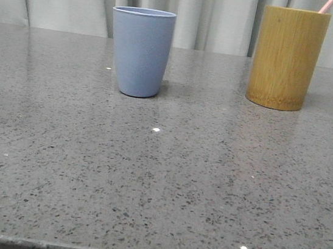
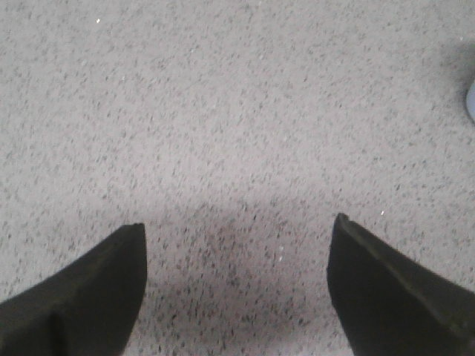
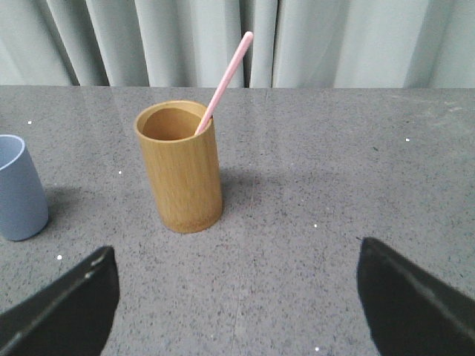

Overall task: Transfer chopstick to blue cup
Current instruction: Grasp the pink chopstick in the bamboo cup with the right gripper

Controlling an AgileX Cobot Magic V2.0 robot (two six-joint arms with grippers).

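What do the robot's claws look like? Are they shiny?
Not shiny. The left claw has two dark, matte black fingers shaped like chunky wedges with slanted tops. The right claw has the same kind of dark wedge fingers. No cables or markings are visible.

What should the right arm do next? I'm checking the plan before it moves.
Probably advance the open right gripper toward the chopstick, which leans out of the bamboo cup. Its jaws stand wide apart and short of it; the blue cup is empty.

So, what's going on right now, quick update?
Left gripper and right gripper open, empty. Chopstick leaning in bamboo holder. Blue cup upright, nothing between them.
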